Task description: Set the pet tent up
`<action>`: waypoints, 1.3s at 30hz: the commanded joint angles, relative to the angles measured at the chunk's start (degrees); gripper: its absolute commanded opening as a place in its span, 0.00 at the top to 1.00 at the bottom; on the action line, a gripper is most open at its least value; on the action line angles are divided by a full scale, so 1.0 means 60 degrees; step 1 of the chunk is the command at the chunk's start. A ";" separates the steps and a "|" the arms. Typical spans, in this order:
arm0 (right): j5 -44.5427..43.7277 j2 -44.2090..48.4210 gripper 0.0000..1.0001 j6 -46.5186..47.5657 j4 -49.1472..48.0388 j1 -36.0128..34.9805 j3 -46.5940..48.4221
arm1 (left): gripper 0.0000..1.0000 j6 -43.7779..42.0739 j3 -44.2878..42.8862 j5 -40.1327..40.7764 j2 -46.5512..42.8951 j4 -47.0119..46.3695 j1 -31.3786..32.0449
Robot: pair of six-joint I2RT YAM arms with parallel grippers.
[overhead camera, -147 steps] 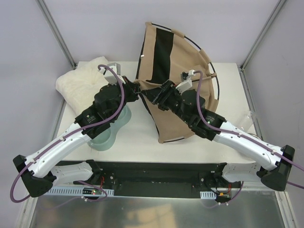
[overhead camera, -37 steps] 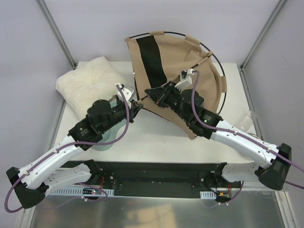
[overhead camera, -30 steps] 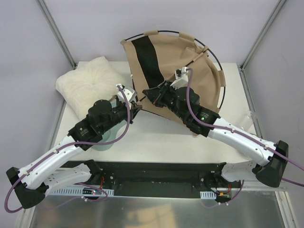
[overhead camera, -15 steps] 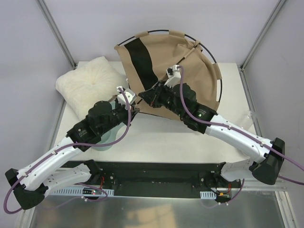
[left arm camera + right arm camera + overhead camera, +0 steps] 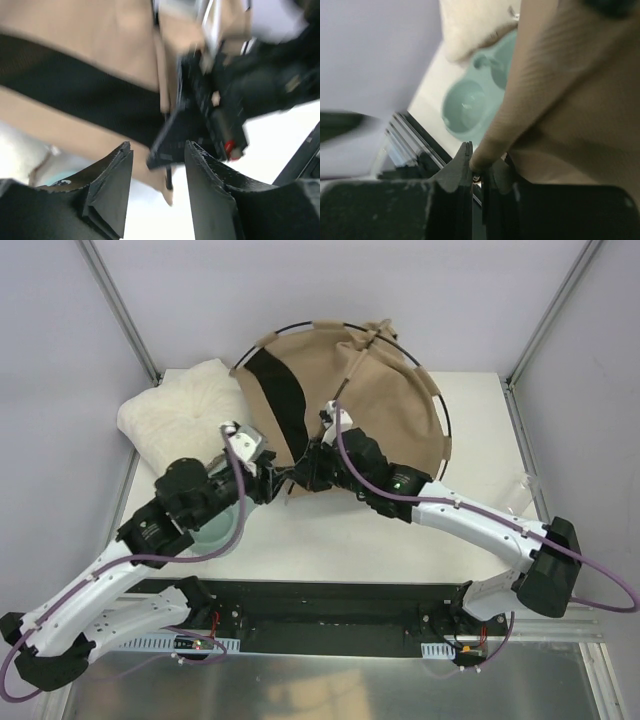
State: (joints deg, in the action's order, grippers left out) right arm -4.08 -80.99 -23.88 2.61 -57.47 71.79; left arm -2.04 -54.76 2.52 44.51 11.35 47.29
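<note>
My right jaws are closed on a folded corner of the pet tent (image 5: 570,100), a large tan fabric tent with a black panel and thin black poles. The hem is pinched between the fingertips (image 5: 464,167), and I judge the grip is there to anchor the low corner while the fabric fans out. From that pinch the tent (image 5: 390,410) rises up and away from me. It spreads into a broad fan, with a thin black pole arcing round its far rim and reaching past the far side of the white table (image 5: 340,540). My left jaws stand apart with nothing between them. They sit just beside the right jaws and face them, close to the same corner, and I take it they are placed to grasp the hem next. Through their gap I see the black panel and tan cloth (image 5: 100,45) a little beyond, not touching either finger. Below the right jaws lies a pale green double bowl (image 5: 465,107) on the table. Beyond the left jaws, on their outer side, rests a white fluffy cushion (image 5: 175,410). The tent's edge comes right up to it, but I cannot tell whether they touch.
</note>
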 commanded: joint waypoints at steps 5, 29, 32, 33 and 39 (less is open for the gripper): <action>0.0210 0.0021 1.00 0.0772 0.0810 -0.0104 -0.0480 | 0.44 -0.0158 -0.0643 0.0457 -0.1017 -0.1204 0.0058; -0.0068 -0.0168 1.00 0.1782 0.0180 -0.1026 -0.1945 | 0.22 0.2975 -0.3058 0.2918 0.3214 -0.1586 -0.0204; -0.0141 -0.0110 1.00 0.1885 0.0034 -0.1158 -0.2150 | 0.23 0.3809 -0.3178 0.2498 0.3465 -0.1570 -0.0760; -0.0155 -0.0110 1.00 0.1914 0.0033 -0.1202 -0.2150 | 0.25 0.4015 -0.3221 0.2117 0.3552 -0.1614 -0.0951; -0.0390 -0.0198 1.00 0.2221 0.0179 -0.1349 -0.2092 | 0.36 0.3916 -0.3967 0.0475 0.4255 -0.1000 -0.1509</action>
State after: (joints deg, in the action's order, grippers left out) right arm -4.36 -82.46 -14.15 3.90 -65.32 58.92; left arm 20.21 -73.91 12.62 68.60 5.32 38.98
